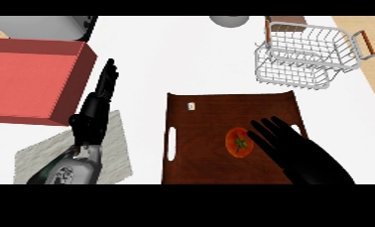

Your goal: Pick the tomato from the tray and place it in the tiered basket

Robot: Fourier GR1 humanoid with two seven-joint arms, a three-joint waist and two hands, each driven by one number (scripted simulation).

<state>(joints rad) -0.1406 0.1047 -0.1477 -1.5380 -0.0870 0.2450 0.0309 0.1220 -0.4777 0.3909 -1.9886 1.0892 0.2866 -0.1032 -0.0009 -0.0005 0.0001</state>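
A red tomato point(238, 142) with a green stem lies on the dark brown tray point(205, 117), right of the tray's middle. My right hand point(300, 154) comes in from the lower right, open with straight fingers, its fingertips just right of the tomato and partly over the tray. The white wire tiered basket point(307, 55) stands at the upper right, beyond the tray. My left hand point(96, 107) rests open at the left, fingers pointing up, away from the tray.
A red box point(36, 80) sits at the left edge. A grey mat point(117, 156) lies under the left forearm. A grey round object point(229, 21) shows at the top. A wooden surface edge point(359, 25) runs at the far right.
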